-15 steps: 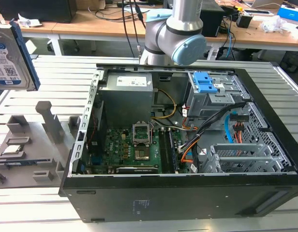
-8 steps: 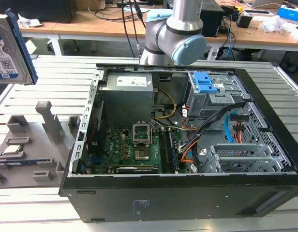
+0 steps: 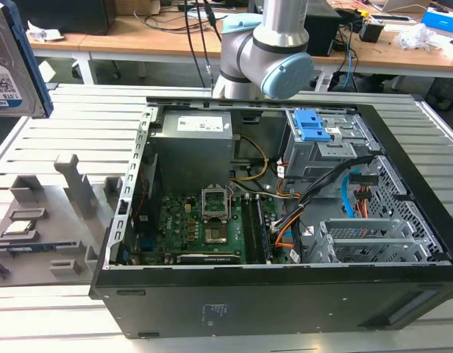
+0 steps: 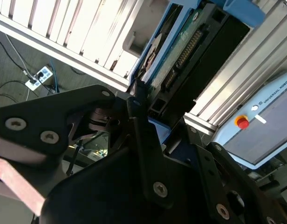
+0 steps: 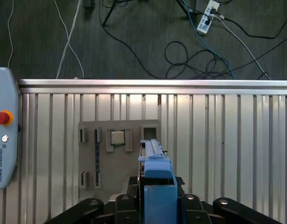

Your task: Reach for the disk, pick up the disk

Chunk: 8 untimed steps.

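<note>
Up in the air, the disk [image 3: 9,66] is flat and silver, with a blue and white label and a bright blue frame along its side. The black claw [image 5: 157,184] is shut tight on it, one finger [image 4: 139,109] pressing against its edge. The disk hangs above the striped metal surface [image 5: 227,140], at the exterior view's left. Below it on the surface lies a grey holder [image 5: 118,154] with slots. The open computer box [image 3: 285,294] sits well apart from the disk. Cables [image 5: 194,51] lie on the floor.
</note>
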Each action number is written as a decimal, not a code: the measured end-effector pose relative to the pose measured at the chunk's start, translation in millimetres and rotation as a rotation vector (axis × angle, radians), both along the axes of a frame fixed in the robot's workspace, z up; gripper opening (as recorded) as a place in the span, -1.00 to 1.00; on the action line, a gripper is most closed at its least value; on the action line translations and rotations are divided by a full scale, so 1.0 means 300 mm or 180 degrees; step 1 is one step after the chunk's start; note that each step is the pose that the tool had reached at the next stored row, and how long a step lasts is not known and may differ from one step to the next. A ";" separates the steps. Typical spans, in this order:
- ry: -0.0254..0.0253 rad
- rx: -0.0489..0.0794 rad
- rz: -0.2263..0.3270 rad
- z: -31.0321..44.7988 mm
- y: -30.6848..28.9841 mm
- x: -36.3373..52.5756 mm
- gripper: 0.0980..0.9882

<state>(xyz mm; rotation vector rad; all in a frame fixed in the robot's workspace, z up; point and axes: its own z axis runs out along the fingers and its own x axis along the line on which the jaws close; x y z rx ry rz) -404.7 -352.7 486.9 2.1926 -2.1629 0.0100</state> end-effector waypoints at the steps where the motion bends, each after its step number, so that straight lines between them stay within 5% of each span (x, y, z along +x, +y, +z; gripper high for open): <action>1: 0.0000 0.0000 0.0000 0.015 0.000 0.000 -0.40; 8: 0.0000 0.0000 0.0000 0.093 0.000 0.002 -0.40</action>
